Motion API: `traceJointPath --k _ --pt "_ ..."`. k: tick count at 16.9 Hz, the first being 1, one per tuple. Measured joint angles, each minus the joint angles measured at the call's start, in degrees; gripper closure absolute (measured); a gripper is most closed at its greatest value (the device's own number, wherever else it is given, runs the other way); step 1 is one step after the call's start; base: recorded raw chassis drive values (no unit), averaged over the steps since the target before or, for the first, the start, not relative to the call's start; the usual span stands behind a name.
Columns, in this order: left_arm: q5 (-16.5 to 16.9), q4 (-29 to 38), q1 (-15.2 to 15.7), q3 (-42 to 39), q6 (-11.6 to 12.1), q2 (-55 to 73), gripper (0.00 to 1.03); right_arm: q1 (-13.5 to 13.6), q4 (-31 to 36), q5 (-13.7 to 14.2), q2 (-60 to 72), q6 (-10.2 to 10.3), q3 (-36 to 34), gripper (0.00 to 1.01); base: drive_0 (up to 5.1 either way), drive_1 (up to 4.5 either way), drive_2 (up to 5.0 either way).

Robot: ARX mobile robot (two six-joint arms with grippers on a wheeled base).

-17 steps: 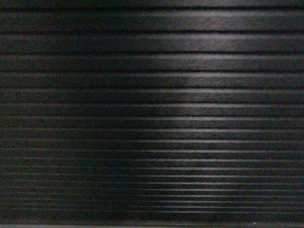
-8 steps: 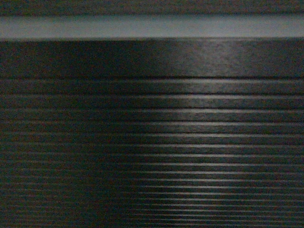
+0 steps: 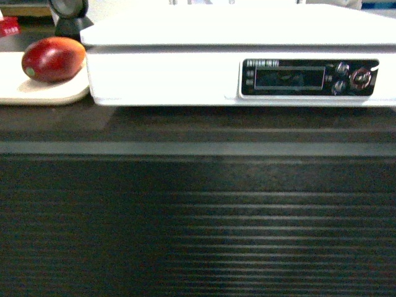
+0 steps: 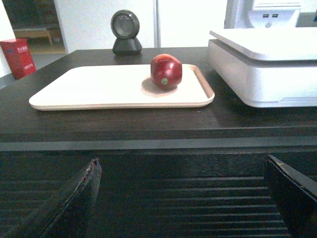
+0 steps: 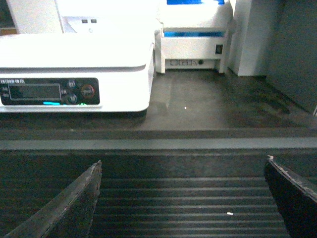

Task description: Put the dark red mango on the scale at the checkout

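Note:
The dark red mango (image 3: 53, 59) (image 4: 166, 71) lies on a beige tray (image 4: 99, 87) (image 3: 25, 90) on the black checkout (image 3: 198, 210) counter, left of the white scale (image 3: 185, 68) (image 4: 262, 64) (image 5: 74, 64). The scale's top is bare and its black display panel (image 3: 308, 77) faces me. My left gripper (image 4: 181, 166) is open, low in front of the ribbed panel, below the tray. My right gripper (image 5: 182, 166) is open too, in front of the panel, right of the scale's front corner. Neither holds anything. Neither gripper shows in the head view.
A black round scanner (image 4: 127, 32) stands behind the tray. A white-and-blue printer (image 5: 195, 39) sits behind the scale at the right, with a grey wall (image 5: 292, 49) beyond it. A red box (image 4: 17, 57) stands far left.
The head view has risen: earlier it showed only the ribbed front panel, then the counter's edge strip, and now the counter top with scale, tray and mango.

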Motion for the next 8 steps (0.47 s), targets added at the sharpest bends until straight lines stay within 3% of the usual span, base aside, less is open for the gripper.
traceJointPath --k 8 --pt "0.09 0.13 0.0 0.0 -0.02 0.0 0.05 0.0 0.22 0.02 0.0 -0.02 0.0 0.03 0.0 0.0 0.0"
